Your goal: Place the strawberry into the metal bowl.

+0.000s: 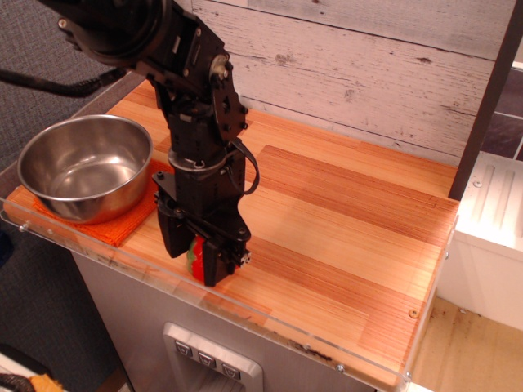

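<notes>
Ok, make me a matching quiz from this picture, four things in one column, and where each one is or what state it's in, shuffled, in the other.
Things:
1. small red toy strawberry
2. shiny round metal bowl
3. orange woven cloth mat
4. black robot gripper

Places or states:
A. lying under the bowl
B. empty, at the table's left end
C. between the fingers, near the front edge
D. lowered around the fruit

Pairs: 1-C, 2-B, 3-A, 4-D

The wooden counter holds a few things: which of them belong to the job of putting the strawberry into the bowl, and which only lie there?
Belong to the job:
- strawberry, between the fingers of the end effector, near the front edge
- metal bowl, empty, at the left

Only lie there:
- orange cloth mat under the bowl
- wooden counter
</notes>
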Available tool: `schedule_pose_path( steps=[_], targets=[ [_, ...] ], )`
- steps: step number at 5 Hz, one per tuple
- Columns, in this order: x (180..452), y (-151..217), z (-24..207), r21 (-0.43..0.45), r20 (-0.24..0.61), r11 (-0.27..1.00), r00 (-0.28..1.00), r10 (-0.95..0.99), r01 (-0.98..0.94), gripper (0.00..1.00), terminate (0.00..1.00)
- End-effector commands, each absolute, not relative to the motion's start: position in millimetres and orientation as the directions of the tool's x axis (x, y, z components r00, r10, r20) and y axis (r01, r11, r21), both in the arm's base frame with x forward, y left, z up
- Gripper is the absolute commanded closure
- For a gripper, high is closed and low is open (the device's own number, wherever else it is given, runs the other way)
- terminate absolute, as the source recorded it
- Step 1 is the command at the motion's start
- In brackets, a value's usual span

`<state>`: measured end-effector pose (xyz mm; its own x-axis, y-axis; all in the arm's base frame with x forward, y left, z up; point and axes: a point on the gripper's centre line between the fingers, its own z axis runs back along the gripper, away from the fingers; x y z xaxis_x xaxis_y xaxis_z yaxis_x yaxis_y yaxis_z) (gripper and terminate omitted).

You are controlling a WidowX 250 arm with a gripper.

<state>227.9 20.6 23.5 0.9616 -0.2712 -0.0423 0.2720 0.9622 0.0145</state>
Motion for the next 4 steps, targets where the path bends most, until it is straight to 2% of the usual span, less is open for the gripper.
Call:
schedule_pose_path(
  steps=[1, 2, 3, 4],
  targets=[
    [242, 32, 51, 0.016, 0.028, 0.967, 0.966, -0.256, 0.256, 1.0, 0.0],
    [256, 56, 102, 0.009, 0.141, 0.979, 0.969, -0.202, 0.202, 1.0, 0.0],
    [268, 106, 154, 0.02, 0.241, 0.996, 0.966, -0.088, 0.086, 1.0, 0.0],
    [268, 154, 171, 0.066, 0.234, 0.997, 0.972, 0.02, -0.037, 1.0, 0.0]
  ],
)
